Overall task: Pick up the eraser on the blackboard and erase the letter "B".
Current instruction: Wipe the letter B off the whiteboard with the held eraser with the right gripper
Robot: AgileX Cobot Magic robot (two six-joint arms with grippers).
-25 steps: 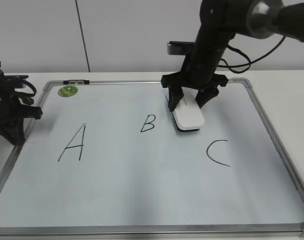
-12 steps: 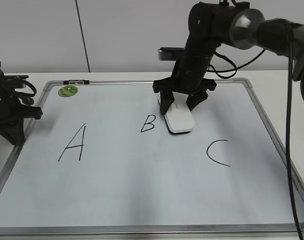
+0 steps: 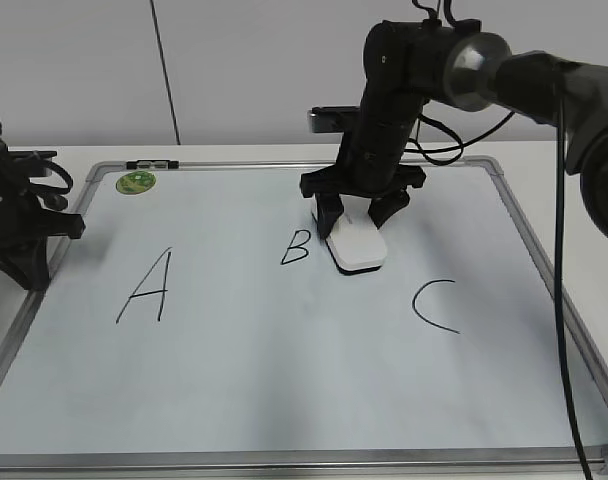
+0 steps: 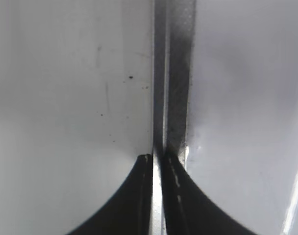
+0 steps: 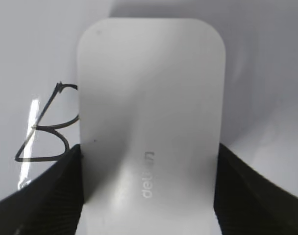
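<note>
Exterior slants down at blackboard [image 3: 284, 400]; right wrist close over eraser [image 5: 151, 122].

I see bright, even light; the blackboard [image 3: 284, 380] shows soft glare. Both wrist views are blurred up close, with a soft shadow behind the eraser [image 5: 151, 122].

white eraser [image 5: 151, 122] clamped between dark fingers [image 5: 46, 196] of right gripper [image 5: 149, 191], edge overlapping letter "b" [image 5: 48, 127] on blackboard [image 5: 31, 49].

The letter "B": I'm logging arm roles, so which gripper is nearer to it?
Right. The right gripper, shut on the eraser, sits just right of the letter "B". The left gripper rests far off at the blackboard left frame.
</note>
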